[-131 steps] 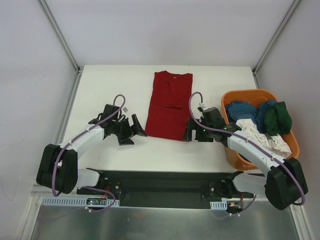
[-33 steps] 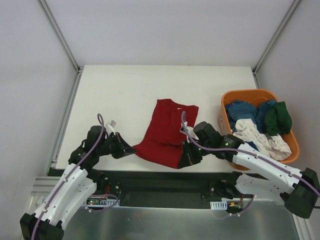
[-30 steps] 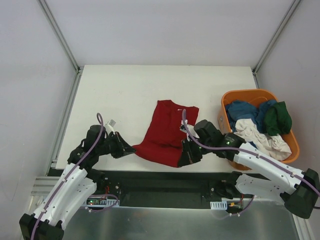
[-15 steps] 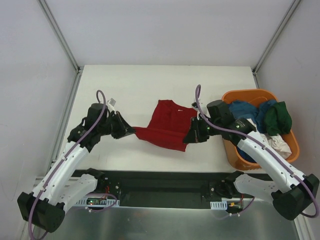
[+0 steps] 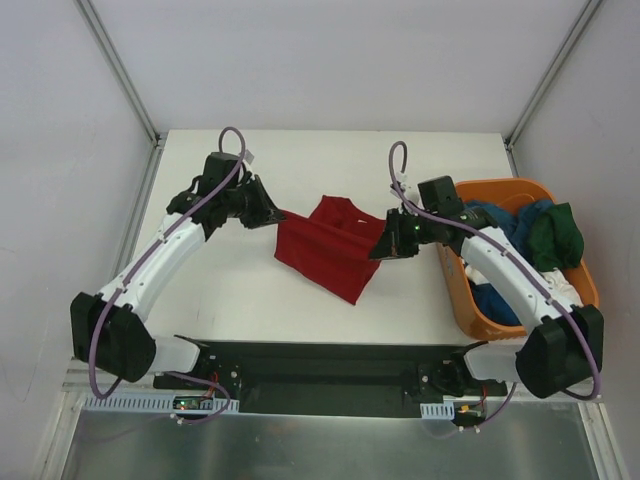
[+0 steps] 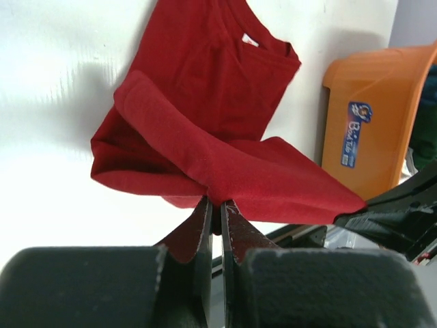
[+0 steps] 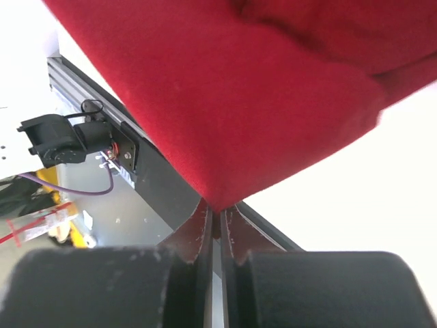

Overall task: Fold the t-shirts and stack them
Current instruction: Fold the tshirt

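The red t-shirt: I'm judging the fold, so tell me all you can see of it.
The red t-shirt is soft dark-red cloth with a collar and a white neck label. Its collar end lies on the table; the other end is raised, one corner pinched in the shut left gripper, the other in the shut right gripper, cloth sagging between them.

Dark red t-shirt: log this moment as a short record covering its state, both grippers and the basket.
shirt: dark red t-shirt, pinched at two corners, sagging between them, collar end on the table
left gripper: shut on one corner
right gripper: shut on the other corner
basket: orange basket at the table's right, holding a blue shirt, dark green shirt and white shirt
folded stack: none in view
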Available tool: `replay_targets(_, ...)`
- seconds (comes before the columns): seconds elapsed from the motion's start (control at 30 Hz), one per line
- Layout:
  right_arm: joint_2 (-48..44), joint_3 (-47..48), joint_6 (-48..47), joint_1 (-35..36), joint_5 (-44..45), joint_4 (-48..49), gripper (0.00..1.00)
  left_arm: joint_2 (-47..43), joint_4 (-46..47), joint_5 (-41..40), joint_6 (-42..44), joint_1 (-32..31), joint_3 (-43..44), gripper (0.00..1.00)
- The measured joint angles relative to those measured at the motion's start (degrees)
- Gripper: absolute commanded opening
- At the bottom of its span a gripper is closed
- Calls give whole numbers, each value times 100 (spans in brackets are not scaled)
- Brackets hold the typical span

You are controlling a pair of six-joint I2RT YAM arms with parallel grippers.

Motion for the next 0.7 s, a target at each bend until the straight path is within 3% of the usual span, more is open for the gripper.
replay_targets(0.53,1198,13,267,-1012,-358,782,1,2555,267,173,72,31,1939,0)
replay_targets(0.7,1665,92,267,-1106,107,957,1,3560,345,313,61,26,2704,0)
